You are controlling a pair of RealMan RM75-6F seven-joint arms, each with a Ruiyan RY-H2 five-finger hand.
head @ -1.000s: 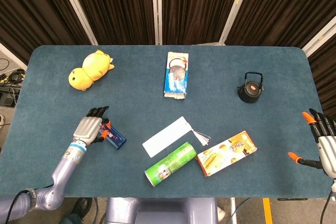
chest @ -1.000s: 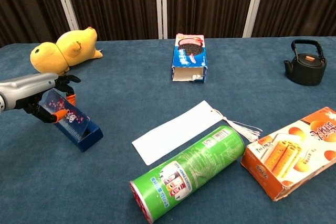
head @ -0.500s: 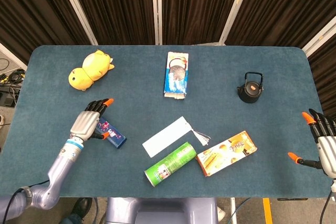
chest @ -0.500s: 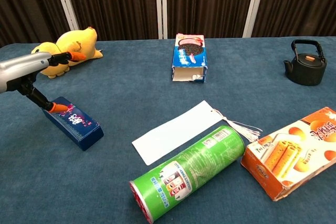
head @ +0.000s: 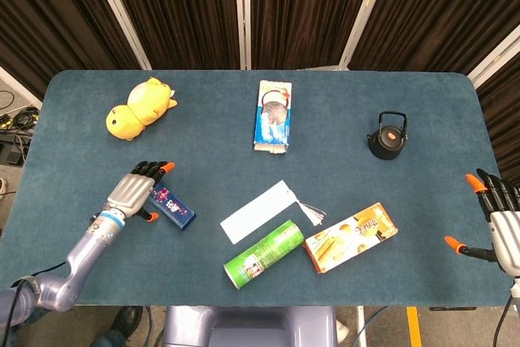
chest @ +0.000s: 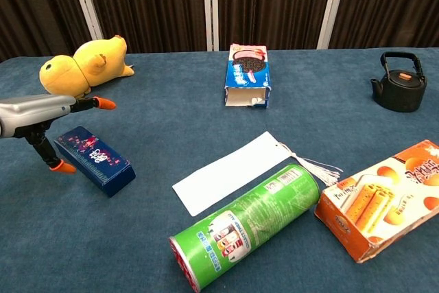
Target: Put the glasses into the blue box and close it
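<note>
The blue box (head: 171, 206) (chest: 95, 160) lies flat on the table's left part with its lid down. No glasses show in either view. My left hand (head: 134, 193) (chest: 40, 112) hovers just left of the box, fingers spread and holding nothing. Its thumb tip hangs by the box's left end, and I cannot tell whether it touches. My right hand (head: 500, 221) is at the table's right edge, fingers spread and empty; the chest view does not show it.
A white card (head: 258, 211) with a tassel, a green can (head: 262, 253) on its side and an orange snack box (head: 351, 237) lie right of the blue box. Farther back are a yellow duck toy (head: 139, 107), a cookie box (head: 273, 114) and a black kettle (head: 387, 136).
The box's lid, raised under my left hand a second ago, now lies shut. My left hand has come off the box and moved slightly left. The right hand has stayed put.
</note>
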